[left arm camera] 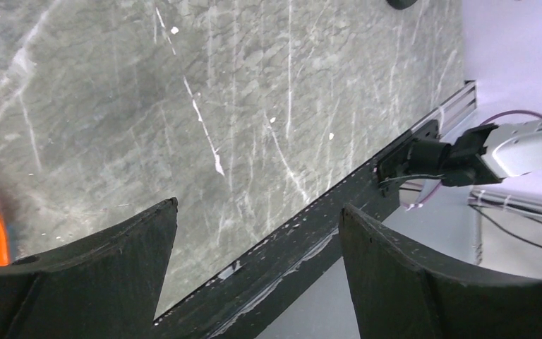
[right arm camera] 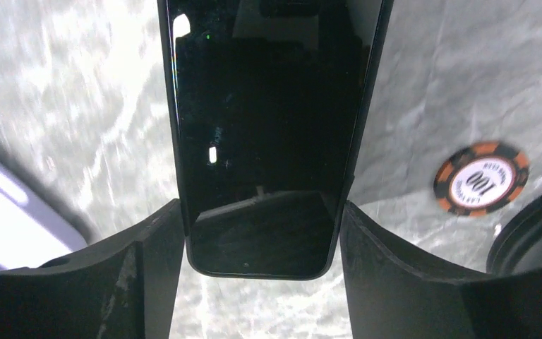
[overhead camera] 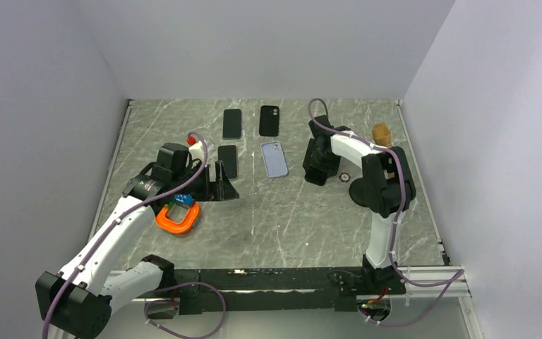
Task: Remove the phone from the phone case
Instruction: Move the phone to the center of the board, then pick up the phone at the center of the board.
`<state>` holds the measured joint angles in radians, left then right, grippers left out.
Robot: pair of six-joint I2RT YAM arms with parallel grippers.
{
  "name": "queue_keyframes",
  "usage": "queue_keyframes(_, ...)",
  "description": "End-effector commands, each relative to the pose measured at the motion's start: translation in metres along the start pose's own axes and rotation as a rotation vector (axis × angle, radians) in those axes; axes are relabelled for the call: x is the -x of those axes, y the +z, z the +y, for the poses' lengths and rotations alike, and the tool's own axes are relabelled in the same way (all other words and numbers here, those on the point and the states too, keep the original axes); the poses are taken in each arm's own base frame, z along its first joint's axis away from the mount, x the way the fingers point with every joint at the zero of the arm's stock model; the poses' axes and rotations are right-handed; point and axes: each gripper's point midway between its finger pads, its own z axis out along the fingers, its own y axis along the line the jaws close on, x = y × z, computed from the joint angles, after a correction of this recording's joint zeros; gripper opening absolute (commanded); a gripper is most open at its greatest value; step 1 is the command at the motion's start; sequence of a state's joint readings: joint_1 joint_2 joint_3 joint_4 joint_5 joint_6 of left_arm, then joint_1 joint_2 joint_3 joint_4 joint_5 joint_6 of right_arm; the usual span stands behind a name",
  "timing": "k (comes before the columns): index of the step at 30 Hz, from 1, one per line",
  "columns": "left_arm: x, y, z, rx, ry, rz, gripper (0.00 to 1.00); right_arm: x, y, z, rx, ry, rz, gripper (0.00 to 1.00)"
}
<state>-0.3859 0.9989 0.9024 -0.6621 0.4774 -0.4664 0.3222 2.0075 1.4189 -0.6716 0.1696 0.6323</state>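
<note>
Ring point(overhead camera: 177, 219), orange, lies farthest left of the lilac case point(overhead camera: 275, 158); nearer the case, the left gripper point(overhead camera: 224, 185) hangs wide open and empty. Just right of the case, the right gripper point(right arm camera: 261, 212) clamps the phone point(right arm camera: 268, 127), fingers against both long edges; a chip point(right arm camera: 481, 178) lies farther right.

Orange-and-black poker chip point(right arm camera: 481, 178) marked 100, flat on grey marble table point(overhead camera: 275, 219). Dark round object point(right arm camera: 536, 226) just beside chip. Brown lump point(overhead camera: 382, 133) beyond chip, toward far edge. Orange ring point(overhead camera: 178, 219) well left of chip, nearer front edge.
</note>
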Motion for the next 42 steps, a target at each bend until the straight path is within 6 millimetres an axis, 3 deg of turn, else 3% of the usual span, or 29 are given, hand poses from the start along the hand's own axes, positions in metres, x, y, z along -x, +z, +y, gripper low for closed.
queue_keyframes(1,0.017,0.001,-0.019,-0.062,-0.075,-0.038,0.87,-0.01,-0.011,0.004,0.089,-0.087,0.002,0.77)
queue_keyframes(8,0.036,0.001,-0.033,-0.092,-0.107,-0.059,0.86,0.015,0.003,0.003,0.037,-0.112,-0.013,0.99)
queue_keyframes(13,0.039,-0.01,-0.032,-0.047,-0.072,-0.06,0.87,0.016,0.014,0.005,0.038,-0.113,0.004,0.97)
queue_keyframes(15,0.04,-0.009,-0.033,-0.052,-0.082,-0.065,0.87,0.015,0.019,0.002,0.026,-0.132,-0.001,0.85)
queue_keyframes(18,0.044,-0.01,-0.035,-0.056,-0.096,-0.075,0.86,0.011,0.026,-0.005,0.0,-0.169,0.002,0.48)
queue_keyframes(20,0.047,-0.012,-0.035,-0.045,-0.094,-0.084,0.86,0.012,0.02,-0.005,0.007,-0.216,-0.034,0.37)
queue_keyframes(25,0.057,-0.019,-0.033,0.0,-0.117,-0.125,0.87,0.031,-0.019,0.003,0.041,-0.32,-0.157,0.0)
queue_keyframes(29,0.067,-0.019,-0.026,0.069,-0.195,-0.156,0.88,0.04,-0.058,0.02,0.085,-0.4,-0.247,0.0)
queue_keyframes(34,0.08,-0.022,-0.019,0.111,-0.278,-0.18,0.91,0.033,-0.11,0.044,0.172,-0.519,-0.356,0.0)
queue_keyframes(39,0.092,-0.029,-0.006,0.042,-0.433,-0.225,0.92,-0.001,-0.17,0.079,0.452,-0.726,-0.448,0.0)
queue_keyframes(42,0.095,-0.027,-0.004,-0.022,-0.471,-0.217,0.9,-0.05,-0.2,0.1,0.682,-1.002,-0.458,0.0)
